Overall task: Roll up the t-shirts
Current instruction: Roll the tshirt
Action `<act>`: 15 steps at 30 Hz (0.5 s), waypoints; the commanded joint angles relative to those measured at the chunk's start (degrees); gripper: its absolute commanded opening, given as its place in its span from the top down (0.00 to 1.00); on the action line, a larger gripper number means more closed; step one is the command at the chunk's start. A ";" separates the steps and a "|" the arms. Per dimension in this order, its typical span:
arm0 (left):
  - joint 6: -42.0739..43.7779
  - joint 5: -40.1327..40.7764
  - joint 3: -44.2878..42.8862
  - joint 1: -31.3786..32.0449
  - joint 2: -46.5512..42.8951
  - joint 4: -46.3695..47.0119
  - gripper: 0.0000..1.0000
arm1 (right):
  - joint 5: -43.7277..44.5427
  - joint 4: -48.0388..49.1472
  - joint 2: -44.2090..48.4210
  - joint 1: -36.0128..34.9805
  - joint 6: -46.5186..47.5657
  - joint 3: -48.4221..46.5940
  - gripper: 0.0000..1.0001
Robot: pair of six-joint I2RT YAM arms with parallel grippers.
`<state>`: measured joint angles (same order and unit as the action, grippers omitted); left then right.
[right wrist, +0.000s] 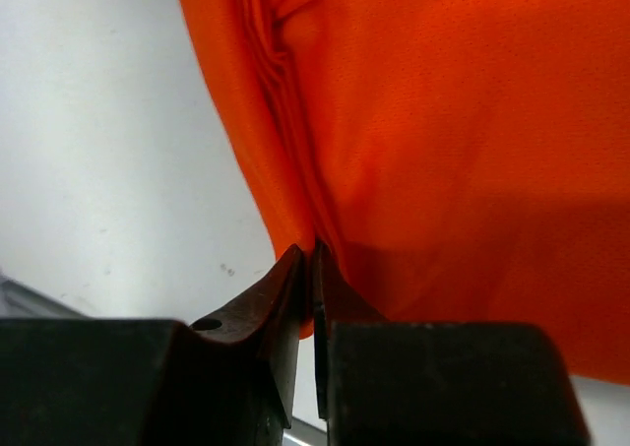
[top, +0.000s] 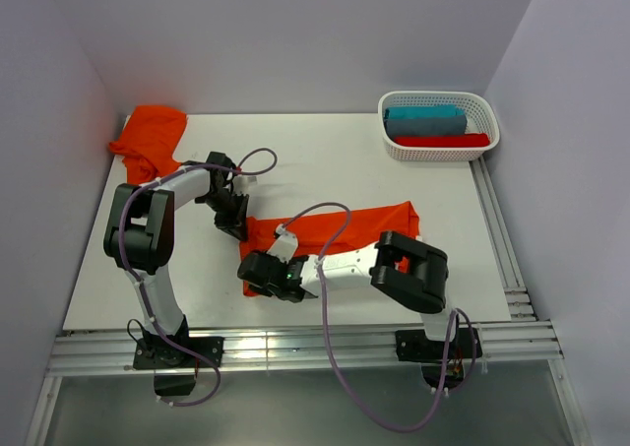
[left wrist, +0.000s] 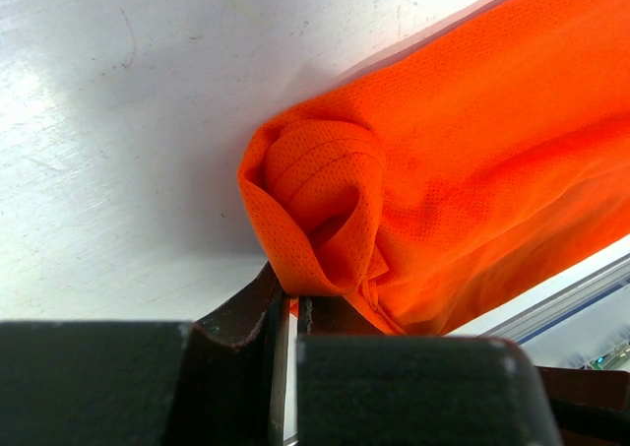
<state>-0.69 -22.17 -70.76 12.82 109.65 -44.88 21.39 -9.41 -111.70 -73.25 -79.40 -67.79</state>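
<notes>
Tools both clenched on one t-shirt [top: 369, 224]: left tool [left wrist: 292, 306] pinches fabric just under the rolled-up corner, jaws nearly together w/ a thin fold between; right tool [right wrist: 307, 261] nips the shirt's edge, jaws likewise almost touching. The t-shirt lies mid-bench, stretched left to right, its left end coiled btwn the two tools, w/ left tool at the far-side corner and right tool at the near-side one. A second t-shirt [top: 153, 136] sits crumpled at far left corner of the bench [top: 325, 160], well apart. A basket [top: 438, 153] at far right holds a teal cloth [top: 425, 119] and a red cloth [top: 441, 141].
</notes>
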 commanded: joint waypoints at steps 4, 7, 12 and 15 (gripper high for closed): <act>1.22 6.44 0.45 0.36 1.27 2.87 0.99 | -2.22 14.57 5.00 0.21 -5.41 10.91 0.90; 1.65 5.65 -0.16 0.36 0.92 2.43 0.94 | -4.68 24.24 5.00 1.09 -8.22 16.79 0.93; 2.01 4.51 -1.31 0.36 0.74 1.82 0.83 | -5.92 28.48 3.51 1.53 -10.78 19.10 0.98; 2.53 2.84 -2.01 0.36 0.66 1.29 0.64 | -6.36 28.13 2.28 1.53 -11.13 18.49 0.99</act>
<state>-0.03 -21.76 -71.42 12.95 109.65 -45.52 16.82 18.41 -107.96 -71.57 -89.03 -49.67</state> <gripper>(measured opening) 0.319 0.062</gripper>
